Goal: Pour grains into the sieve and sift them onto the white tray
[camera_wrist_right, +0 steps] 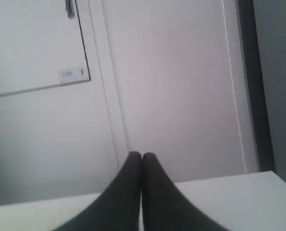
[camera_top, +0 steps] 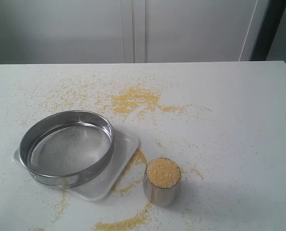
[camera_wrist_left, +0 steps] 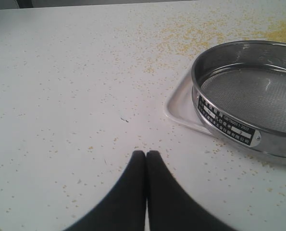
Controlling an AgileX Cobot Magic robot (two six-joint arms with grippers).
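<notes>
The round steel sieve (camera_top: 66,147) rests on the white tray (camera_top: 121,161) at the table's left front, its grey mesh bare. A small shiny steel cup (camera_top: 162,183) stands to the right of the tray, filled to the brim with yellow grains (camera_top: 163,172). Neither gripper shows in the exterior view. In the left wrist view my left gripper (camera_wrist_left: 146,153) is shut on nothing above the table, with the sieve (camera_wrist_left: 251,96) and a tray corner (camera_wrist_left: 177,108) off to one side. My right gripper (camera_wrist_right: 142,155) is shut and empty, facing the back wall.
Spilled yellow grains (camera_top: 133,100) lie scattered over the white table, thick behind the sieve and in an arc (camera_top: 126,222) in front of the cup. White cabinet doors (camera_top: 133,29) stand behind the table's far edge.
</notes>
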